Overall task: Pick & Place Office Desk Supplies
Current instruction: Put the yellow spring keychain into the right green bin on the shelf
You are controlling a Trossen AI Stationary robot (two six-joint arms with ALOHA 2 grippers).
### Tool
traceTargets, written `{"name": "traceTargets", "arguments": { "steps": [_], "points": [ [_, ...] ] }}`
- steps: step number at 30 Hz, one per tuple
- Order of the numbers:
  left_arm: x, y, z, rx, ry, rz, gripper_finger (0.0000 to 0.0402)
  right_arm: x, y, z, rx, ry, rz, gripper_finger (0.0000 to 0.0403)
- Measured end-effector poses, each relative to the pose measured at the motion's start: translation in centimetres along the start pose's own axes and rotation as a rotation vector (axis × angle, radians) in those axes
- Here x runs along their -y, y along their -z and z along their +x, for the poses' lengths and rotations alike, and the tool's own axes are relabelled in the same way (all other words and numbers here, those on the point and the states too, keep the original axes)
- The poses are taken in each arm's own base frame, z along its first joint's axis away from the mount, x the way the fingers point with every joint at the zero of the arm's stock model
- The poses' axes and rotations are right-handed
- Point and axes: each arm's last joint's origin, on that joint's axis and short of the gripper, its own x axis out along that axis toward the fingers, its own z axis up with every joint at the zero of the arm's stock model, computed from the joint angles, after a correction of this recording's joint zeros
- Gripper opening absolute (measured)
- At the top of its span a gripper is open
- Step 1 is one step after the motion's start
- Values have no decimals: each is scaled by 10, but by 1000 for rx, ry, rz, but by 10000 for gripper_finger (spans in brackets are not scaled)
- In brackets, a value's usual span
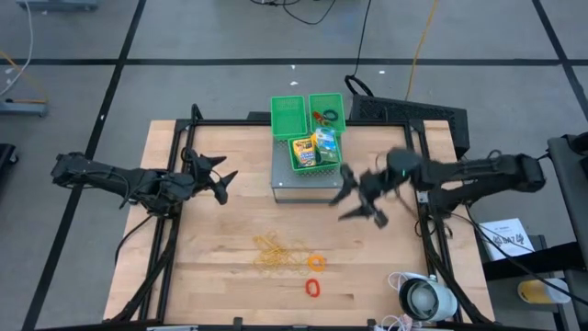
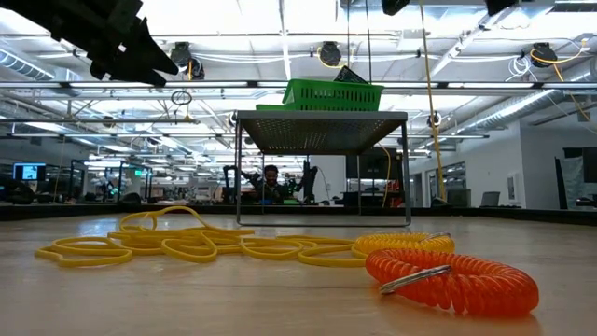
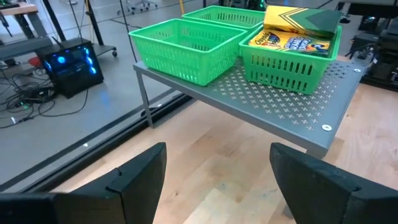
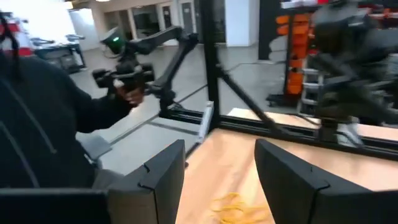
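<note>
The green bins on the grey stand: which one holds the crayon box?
The front bin, nearest the rubber bands, holds the crayon box.

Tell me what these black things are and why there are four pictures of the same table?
The black things are two robot arms. Each ends in a gripper, a kind of pinching hand. One picture looks straight down from above, one peeks across the tabletop, and the other two come from little cameras on the arms' wrists.

From above, the left gripper waits at the left side of the wooden table, jaws open, holding nothing. The right gripper hangs beside the grey shelf, also empty.

On the shelf sit green bins; one holds a crayon box. Lying loose on the table are rubber bands, an orange ring and a red ring. In the corner sits a white round device.
</note>
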Motion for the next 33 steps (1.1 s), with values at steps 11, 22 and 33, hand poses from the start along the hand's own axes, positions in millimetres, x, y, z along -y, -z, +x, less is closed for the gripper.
{"name": "traceTargets", "arguments": {
  "steps": [11,22,33],
  "points": [
    [0,-1,0,5,1,-5,296,-52,89,60,-365,241,39,186],
    [0,-1,0,5,1,-4,296,-59,160,94,-600,296,50,176],
    [0,-1,0,5,1,-4,296,-55,196,109,-630,267,67,196]
  ]
}}
